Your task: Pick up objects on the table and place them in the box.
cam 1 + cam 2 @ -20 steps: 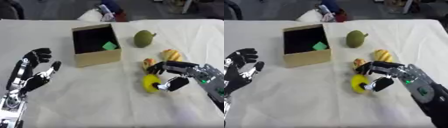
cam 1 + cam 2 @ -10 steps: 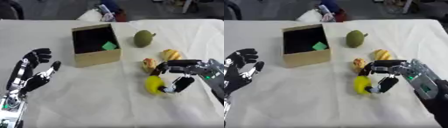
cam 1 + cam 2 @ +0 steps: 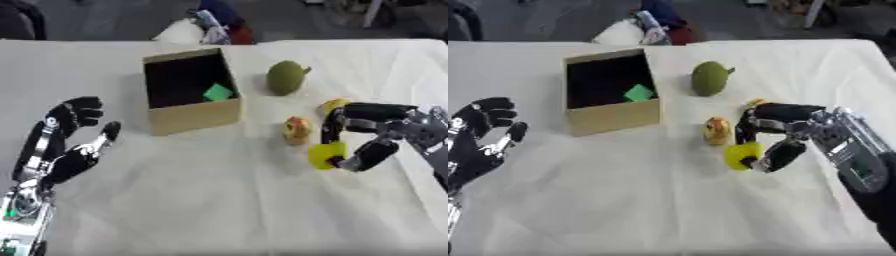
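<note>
Count: one cardboard box (image 3: 194, 114), open top, dark inside, sitting at about 11 o'clock from table centre on the white tablecloth (image 3: 219, 200). One green piece (image 3: 218, 92) already inside it, against the box's near-right inner corner. Four loose items outside the box, all right of it. One green round fruit (image 3: 285, 77) at roughly 1 o'clock, standing apart from the rest. One small reddish-yellow fruit (image 3: 297, 130) at about 3 o'clock, just right of the box's near corner. One orange-yellow item (image 3: 331, 105), mostly hidden behind the right hand's fingers, can't tell what it is. One yellow round object (image 3: 324, 155) at about 4 o'clock, just below the reddish fruit. Right hand (image 3: 378, 131) comes in from the right edge, fingers and thumb curled round the yellow object, pinching it from the right side; can't tell if it is clear of the cloth. Left hand (image 3: 63, 145) idle at 8 o'clock near the lower left, fingers up and relaxed, holding nothing, well apart from the box.
</note>
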Motion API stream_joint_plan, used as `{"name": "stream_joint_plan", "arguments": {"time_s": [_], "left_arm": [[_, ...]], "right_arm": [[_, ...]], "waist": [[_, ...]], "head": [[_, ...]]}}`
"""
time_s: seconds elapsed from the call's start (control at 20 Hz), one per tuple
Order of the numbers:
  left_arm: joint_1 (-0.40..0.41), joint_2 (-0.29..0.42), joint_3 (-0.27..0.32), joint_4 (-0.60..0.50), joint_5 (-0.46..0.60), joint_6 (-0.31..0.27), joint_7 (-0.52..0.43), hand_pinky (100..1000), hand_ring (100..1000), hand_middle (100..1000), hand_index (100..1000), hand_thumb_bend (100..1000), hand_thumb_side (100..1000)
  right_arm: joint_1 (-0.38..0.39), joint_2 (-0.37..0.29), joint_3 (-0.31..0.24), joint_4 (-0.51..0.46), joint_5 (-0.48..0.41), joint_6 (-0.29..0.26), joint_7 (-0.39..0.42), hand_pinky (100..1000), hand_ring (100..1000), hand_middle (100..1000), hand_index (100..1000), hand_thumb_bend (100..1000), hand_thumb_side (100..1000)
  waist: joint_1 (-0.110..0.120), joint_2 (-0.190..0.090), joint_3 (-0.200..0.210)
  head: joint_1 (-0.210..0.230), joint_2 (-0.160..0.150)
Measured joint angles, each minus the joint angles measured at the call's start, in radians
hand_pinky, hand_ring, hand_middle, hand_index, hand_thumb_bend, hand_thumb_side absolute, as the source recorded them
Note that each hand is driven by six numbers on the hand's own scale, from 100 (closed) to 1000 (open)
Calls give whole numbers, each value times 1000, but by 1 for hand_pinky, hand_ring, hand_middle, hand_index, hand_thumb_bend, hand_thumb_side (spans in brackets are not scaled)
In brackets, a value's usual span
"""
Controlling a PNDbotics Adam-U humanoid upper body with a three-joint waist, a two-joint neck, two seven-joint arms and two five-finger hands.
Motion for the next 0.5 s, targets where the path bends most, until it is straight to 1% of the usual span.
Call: {"name": "stream_joint_plan", "arguments": {"time_s": [0.15,0.35,0.4,0.5], "left_arm": [[0,0,0,0,0,0,0,743,729,694,783,475,388],[0,0,0,0,0,0,0,743,729,694,783,476,389],[0,0,0,0,0,0,-1,743,729,694,783,476,389],[-4,0,-1,0,0,-1,-1,744,729,694,783,475,389]], "right_arm": [[-46,-1,-17,-9,-4,19,-57,665,553,298,346,154,100],[-145,-2,-23,8,5,34,-124,654,547,294,344,159,100],[-173,1,-22,24,8,36,-137,653,547,296,346,159,100],[-266,21,-18,82,16,40,-153,655,550,304,356,157,100]], "waist": [[0,-2,2],[0,-4,15],[0,-4,20],[0,-4,26]], "head": [[1,0],[-3,0],[-5,0],[-12,0]]}}
